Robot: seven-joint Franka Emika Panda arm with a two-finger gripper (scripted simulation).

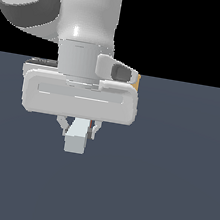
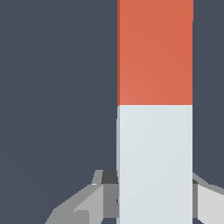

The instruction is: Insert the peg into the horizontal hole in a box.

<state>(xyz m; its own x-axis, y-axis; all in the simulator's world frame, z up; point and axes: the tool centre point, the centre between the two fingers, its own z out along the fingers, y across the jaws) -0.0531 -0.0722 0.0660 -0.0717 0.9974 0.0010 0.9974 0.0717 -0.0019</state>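
The gripper (image 1: 80, 127) hangs under the wide white hand, left of centre in the exterior view, with its fingers (image 1: 62, 122) closed on the pale end of the peg (image 1: 76, 136). That end faces the camera, and the peg appears to be lifted just above the dark table (image 1: 170, 183). I judge the peg light and rigid, a hard square bar that will not bend; its flat sides give the pads a sure seat, though smooth faces may slip if it is pushed hard on end. Holding it on the grey-white half seems right, leaving the orange half free to enter. Further right, a sliver of tan at the hand's edge is probably the box (image 1: 136, 82); its hole is hidden. The wrist view adds what the exterior cannot: the peg (image 2: 155, 109) lengthwise, orange beyond grey, with a finger (image 2: 94, 201) on each side. It shows no box at all.
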